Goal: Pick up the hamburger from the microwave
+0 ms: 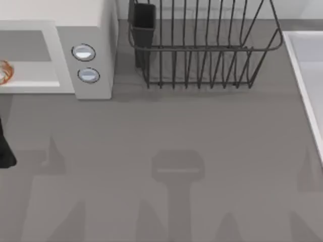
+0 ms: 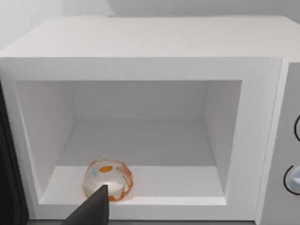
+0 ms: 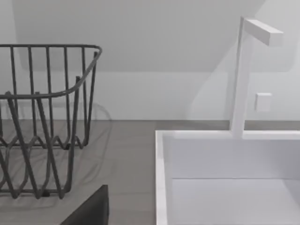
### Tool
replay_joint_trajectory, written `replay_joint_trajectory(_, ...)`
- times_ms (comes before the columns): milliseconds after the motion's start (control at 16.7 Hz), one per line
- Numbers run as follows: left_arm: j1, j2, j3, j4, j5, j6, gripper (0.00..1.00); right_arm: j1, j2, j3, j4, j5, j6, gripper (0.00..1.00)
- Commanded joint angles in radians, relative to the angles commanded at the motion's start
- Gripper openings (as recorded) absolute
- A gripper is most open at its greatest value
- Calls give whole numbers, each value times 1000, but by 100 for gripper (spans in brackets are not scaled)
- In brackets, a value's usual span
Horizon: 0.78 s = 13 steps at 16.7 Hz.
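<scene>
The white microwave stands at the table's back left, its cavity open, with two round knobs on its front panel. The hamburger, a small orange-and-white bun, lies at the front of the cavity floor, toward the side away from the knobs; the top view catches it at the left border as the hamburger. A dark part of my left gripper reaches just in front of and below the bun, outside the cavity. A dark part of my parked right gripper hangs over the table near the sink.
A dark wire dish rack with a black cup holder stands at the back middle. A white sink with a tap lines the right side. The microwave's dark door stands open beside the cavity.
</scene>
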Motion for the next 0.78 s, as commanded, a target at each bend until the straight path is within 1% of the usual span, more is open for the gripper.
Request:
replay_joint_trajectory(300, 41, 440, 170, 206, 47, 18, 100, 0, 0, 0, 0, 0, 0, 100)
replay_joint_trajectory(780, 119, 1266, 488, 592, 134, 52, 100, 0, 0, 0, 0, 0, 0, 100)
